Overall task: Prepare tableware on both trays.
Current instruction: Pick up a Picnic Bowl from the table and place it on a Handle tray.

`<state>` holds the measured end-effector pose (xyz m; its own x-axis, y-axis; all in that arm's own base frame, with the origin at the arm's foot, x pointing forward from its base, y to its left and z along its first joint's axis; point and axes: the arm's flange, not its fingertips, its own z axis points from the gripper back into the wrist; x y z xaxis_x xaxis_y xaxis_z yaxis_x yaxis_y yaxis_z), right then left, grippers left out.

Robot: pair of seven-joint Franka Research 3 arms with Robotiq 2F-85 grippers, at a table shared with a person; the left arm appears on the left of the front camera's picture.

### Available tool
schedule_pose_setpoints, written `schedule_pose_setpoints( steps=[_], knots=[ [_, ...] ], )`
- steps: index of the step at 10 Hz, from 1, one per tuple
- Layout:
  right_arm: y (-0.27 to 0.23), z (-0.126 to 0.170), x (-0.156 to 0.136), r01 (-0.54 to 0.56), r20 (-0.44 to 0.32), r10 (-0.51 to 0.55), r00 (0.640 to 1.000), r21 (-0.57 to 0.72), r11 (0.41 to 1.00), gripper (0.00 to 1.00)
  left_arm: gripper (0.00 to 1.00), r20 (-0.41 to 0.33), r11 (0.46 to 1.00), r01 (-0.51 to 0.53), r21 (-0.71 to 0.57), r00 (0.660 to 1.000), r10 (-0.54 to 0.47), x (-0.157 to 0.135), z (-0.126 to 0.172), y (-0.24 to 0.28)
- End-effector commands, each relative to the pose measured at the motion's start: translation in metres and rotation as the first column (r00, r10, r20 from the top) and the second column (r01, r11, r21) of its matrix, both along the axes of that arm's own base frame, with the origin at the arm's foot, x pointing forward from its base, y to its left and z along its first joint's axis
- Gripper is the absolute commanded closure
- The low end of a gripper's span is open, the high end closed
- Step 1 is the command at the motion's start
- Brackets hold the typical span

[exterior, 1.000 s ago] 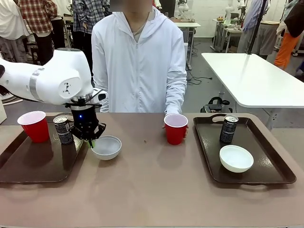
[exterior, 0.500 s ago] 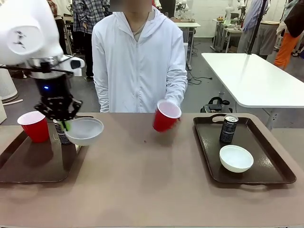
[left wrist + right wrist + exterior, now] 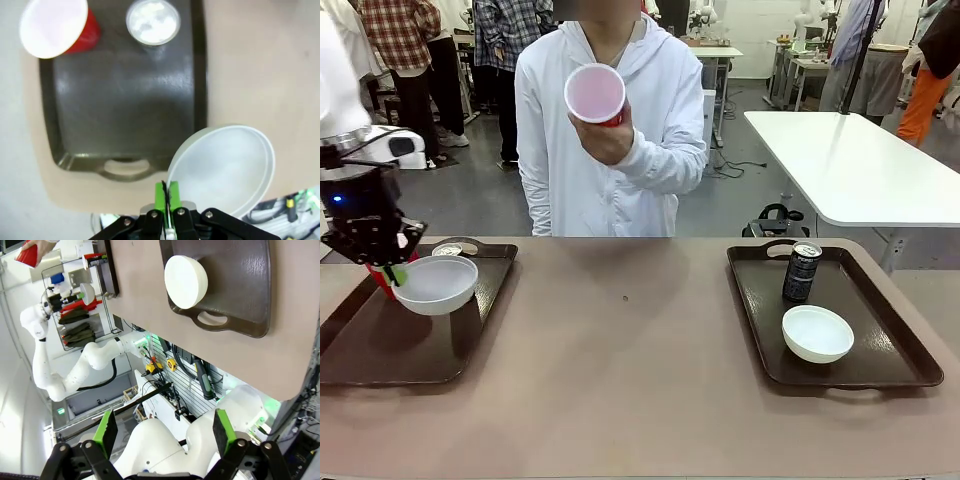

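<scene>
I hold a small round white bowl [image 3: 436, 284] in my left gripper [image 3: 392, 272], my green pads pinched tight on its rim. The bowl is shallow and plain, its inside a dull pale white, and it hangs tilted above the left tray [image 3: 380, 345], clear of the tray floor. From my left wrist the same bowl [image 3: 222, 170] spreads up and to the right of my fingers [image 3: 160, 196], its rim caught between the two pads, with part of it out over the tan table [image 3: 260, 65] beyond the tray's edge.

The left tray [image 3: 125, 100] is dark brown with a raised rim and a cut-out handle. At its far end stand a red cup [image 3: 57, 27] with a white inside and, just beside it, a can showing its silver top [image 3: 152, 21]. In the front view the can [image 3: 447, 250] peeks out behind the bowl, and the red of the cup is mostly hidden by my gripper.

On the right tray [image 3: 860, 375] a slim dark can [image 3: 801, 271] stands upright at the far side, and a second white bowl [image 3: 818, 333] sits nearer, well apart from my left gripper.

My right gripper [image 3: 162, 432] hangs high over the table with its jaws spread wide and nothing between them.

The person across the table holds the second red cup [image 3: 595, 94] up at chest height in one hand [image 3: 610, 140], its white inside tipped toward me.
</scene>
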<state>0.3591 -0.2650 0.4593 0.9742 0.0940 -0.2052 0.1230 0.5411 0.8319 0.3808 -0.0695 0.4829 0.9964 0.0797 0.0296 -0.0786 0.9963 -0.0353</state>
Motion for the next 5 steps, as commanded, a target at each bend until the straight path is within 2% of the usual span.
schedule_pose_setpoints(
  steps=[1, 2, 3, 5],
  knots=[
    [0.0014, 0.0011, 0.0007, 0.011, -0.002, -0.011, 1.0, 0.007, 1.0, 0.0, 1.0, 0.028, 0.995, -0.011, -0.094, 1.0, 0.014, 0.0096, -0.0076, 0.024],
    [0.0014, 0.0011, 0.0007, 0.011, -0.002, -0.011, 1.0, 0.007, 1.0, 0.0, 1.0, 0.056, 0.992, 0.006, -0.122, 0.998, 0.001, 0.0083, -0.0077, 0.0261],
    [0.0014, 0.0011, 0.0007, 0.011, -0.002, -0.011, 1.0, 0.007, 1.0, 0.0, 1.0, 0.009, 0.999, -0.023, -0.036, 1.0, 0.023, 0.006, -0.0034, 0.0199],
    [0.0014, 0.0011, 0.0007, 0.011, -0.002, -0.011, 1.0, 0.007, 1.0, 0.0, 1.0, 0.009, 0.999, -0.023, -0.036, 1.0, 0.023, 0.006, -0.0034, 0.0199]
  ],
)
